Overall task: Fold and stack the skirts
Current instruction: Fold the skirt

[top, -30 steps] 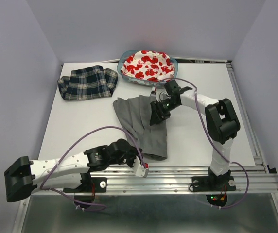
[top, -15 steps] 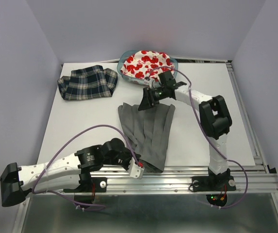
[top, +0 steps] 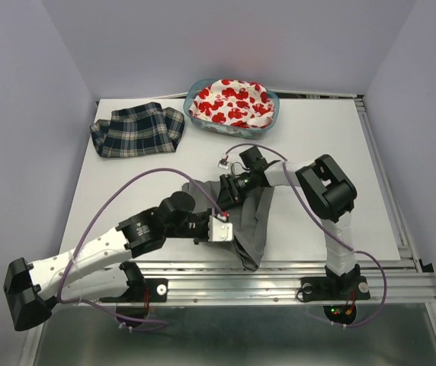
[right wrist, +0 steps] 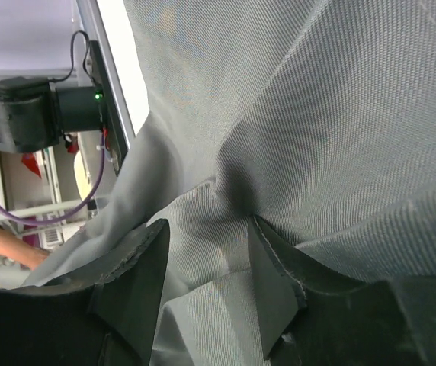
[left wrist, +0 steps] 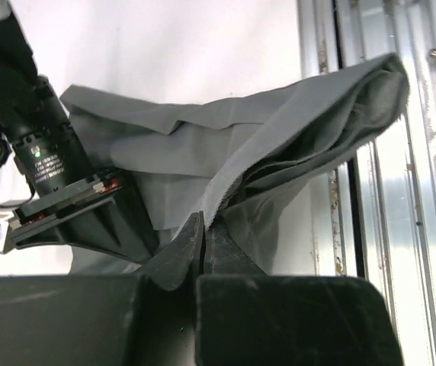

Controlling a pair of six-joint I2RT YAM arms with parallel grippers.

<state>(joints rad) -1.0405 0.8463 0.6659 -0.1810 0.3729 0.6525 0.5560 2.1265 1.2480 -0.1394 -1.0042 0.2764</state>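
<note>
Lying at lower centre, the grey skirt (top: 252,223) is clamped by the left gripper (left wrist: 203,227) and straddled by the parted fingers (right wrist: 132,273) of the right gripper (right wrist: 206,236).

White-shelled left arm (top: 88,259) and right arm (top: 338,244), black joints, black left pincer (left wrist: 203,225), looping purple cables (top: 138,183), green base light (top: 331,311).

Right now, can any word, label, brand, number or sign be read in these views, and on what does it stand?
None: no view shows readable text.
The grey skirt, plaid skirt and red-print skirt show no visible tags or lettering.
</note>
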